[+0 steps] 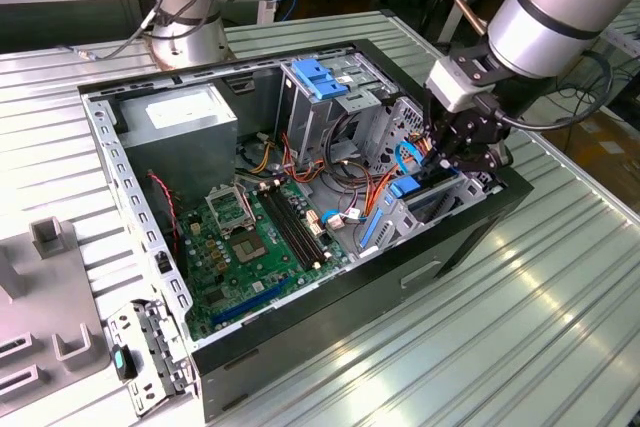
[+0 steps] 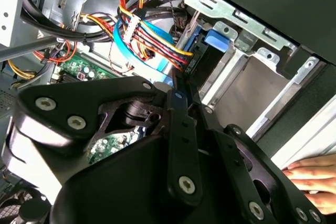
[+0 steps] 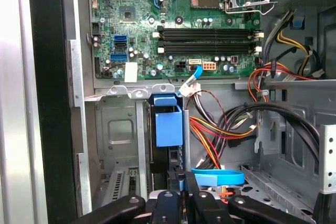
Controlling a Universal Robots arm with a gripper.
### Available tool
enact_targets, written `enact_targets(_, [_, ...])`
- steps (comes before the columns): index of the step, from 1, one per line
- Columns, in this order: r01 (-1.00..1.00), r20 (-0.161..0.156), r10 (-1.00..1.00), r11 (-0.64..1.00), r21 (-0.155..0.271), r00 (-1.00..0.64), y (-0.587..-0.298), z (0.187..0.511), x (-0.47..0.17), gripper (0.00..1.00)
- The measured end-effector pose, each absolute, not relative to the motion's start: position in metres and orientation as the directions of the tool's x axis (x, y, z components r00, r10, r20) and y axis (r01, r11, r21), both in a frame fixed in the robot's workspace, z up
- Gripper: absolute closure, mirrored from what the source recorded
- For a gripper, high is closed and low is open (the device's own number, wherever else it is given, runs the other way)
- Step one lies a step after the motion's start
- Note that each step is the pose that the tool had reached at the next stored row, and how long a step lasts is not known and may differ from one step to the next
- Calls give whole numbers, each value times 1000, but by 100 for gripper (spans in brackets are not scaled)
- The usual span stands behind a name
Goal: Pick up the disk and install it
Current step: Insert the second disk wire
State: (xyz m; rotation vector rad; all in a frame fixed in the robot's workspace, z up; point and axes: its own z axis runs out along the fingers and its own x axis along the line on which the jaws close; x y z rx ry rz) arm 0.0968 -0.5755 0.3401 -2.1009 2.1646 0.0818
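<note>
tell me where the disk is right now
The disk stands on edge in the drive bay at the case's front corner, on the exterior view's right, right under the gripper, beside the bundle of orange and red cables.

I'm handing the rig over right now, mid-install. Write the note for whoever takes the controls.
Gripper: down inside the open computer case, at the drive bay on the exterior view's right. It is nearly shut.
Disk: standing on edge in that bay, blue rail showing, directly in front of the gripper.
Done: pickup; the disk is in the bay.
Left: full seating does not show, so confirm it.
Caution: a person's hand rests beside the case.
</note>
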Motion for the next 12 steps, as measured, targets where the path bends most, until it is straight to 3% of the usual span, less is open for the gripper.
enact_targets(9, [-998, -129, -991, 33, -47, -27, -575, 339, 97, 83])
enact_targets(11, [-998, -128, -991, 33, -47, -27, -576, 341, 97, 70])
enact_targets(12, [-998, -127, -992, 33, -47, -27, -576, 343, 97, 70])
